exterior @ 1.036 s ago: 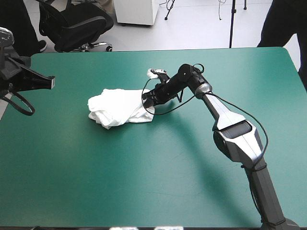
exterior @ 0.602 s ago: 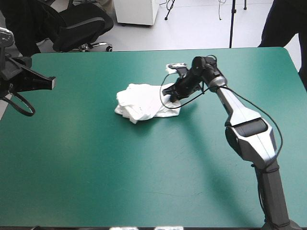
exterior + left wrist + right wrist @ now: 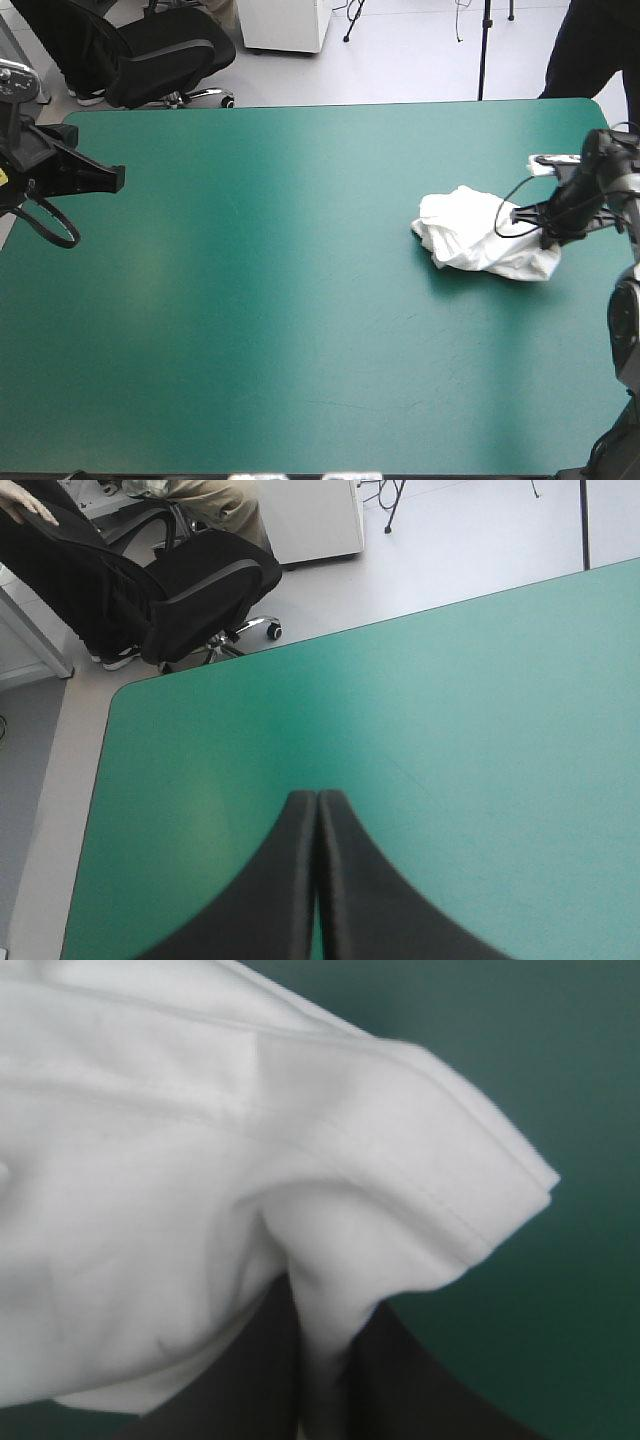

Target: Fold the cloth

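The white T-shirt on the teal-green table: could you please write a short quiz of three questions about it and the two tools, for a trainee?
1. Near which edge of the teal-green covered table does the crumpled white short-sleeved T-shirt lie?
2. True or false: the left tool, with two black fin-shaped fingers, stands open.
3. The right tool is: A) open above the T-shirt; B) shut on the T-shirt; C) out of view.
Key: 1 the right edge; 2 false, it is shut and empty; 3 B.
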You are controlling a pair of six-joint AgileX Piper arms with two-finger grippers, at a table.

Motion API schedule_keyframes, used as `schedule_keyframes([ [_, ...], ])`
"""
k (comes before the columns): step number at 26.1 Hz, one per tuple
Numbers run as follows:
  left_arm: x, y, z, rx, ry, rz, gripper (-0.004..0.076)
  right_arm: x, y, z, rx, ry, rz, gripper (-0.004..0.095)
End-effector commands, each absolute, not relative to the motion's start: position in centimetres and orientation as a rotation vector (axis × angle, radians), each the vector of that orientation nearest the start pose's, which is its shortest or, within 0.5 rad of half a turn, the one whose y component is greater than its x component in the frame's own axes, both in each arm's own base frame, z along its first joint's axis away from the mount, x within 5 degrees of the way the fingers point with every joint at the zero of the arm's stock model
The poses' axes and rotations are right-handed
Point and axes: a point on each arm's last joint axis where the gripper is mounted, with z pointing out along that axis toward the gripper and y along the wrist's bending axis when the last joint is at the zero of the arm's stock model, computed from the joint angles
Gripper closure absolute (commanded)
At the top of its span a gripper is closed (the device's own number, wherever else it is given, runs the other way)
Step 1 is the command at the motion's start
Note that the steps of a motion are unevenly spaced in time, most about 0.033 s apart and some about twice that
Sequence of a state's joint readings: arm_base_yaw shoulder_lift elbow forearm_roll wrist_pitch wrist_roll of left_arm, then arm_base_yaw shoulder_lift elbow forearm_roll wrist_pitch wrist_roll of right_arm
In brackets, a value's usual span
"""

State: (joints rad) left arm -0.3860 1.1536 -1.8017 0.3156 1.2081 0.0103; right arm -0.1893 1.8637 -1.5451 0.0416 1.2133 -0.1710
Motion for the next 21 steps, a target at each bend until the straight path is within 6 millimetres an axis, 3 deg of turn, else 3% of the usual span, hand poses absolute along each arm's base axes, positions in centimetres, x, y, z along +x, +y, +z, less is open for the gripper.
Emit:
schedule_keyframes([
  [1,16.0,-3.8,55.5,0.308,1.889,0.108,0.0741,33.2,-10.0,28.4,0.164,2.956,-0.030,0.0911],
  [4,16.0,-3.8,55.5,0.309,1.889,0.105,0.0741,29.4,-12.4,28.6,0.318,2.913,-0.060,0.0911],
  [6,16.0,-3.9,55.5,0.311,1.890,0.096,0.0741,26.9,-12.9,28.2,0.369,2.891,-0.078,0.0911],
  [10,16.0,-4.0,55.5,0.316,1.893,0.072,0.0741,26.3,-12.5,27.4,0.411,2.894,-0.038,0.0891],
  [17,16.0,-4.1,55.5,0.317,1.892,0.067,0.0741,26.3,-12.5,27.6,0.408,2.888,-0.048,0.0387],
  [19,16.0,-4.1,55.5,0.312,1.895,0.062,0.0741,26.2,-12.6,28.1,0.431,2.874,-0.066,0.0321],
  [21,16.0,-4.2,55.5,0.310,1.897,0.045,0.0741,26.3,-12.4,29.6,0.447,2.810,-0.059,0.0318],
])
